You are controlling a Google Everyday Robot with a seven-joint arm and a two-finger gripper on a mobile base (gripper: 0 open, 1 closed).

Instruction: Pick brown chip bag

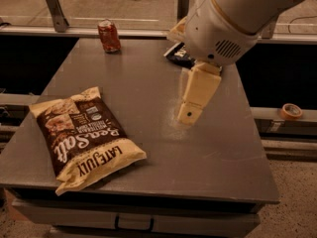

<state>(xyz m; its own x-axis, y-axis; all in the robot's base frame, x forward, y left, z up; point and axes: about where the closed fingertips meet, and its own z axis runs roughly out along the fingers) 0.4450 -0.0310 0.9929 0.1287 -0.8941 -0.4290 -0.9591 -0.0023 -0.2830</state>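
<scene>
The brown chip bag (81,135) lies flat near the front left corner of the grey table (143,83). It has a dark brown centre, cream ends, white "Sea Salt" script and "LATE JULY" lettering. My gripper (187,115) hangs from the big white arm (228,24), pointing down over the middle of the table. It is well to the right of the bag, does not touch it, and holds nothing that I can see.
A red soda can (109,35) stands at the back left of the table. A dark blue chip bag (177,55) lies at the back, mostly hidden behind my arm. A roll of tape (290,111) sits on a ledge to the right. A drawer handle (133,223) shows below the front edge.
</scene>
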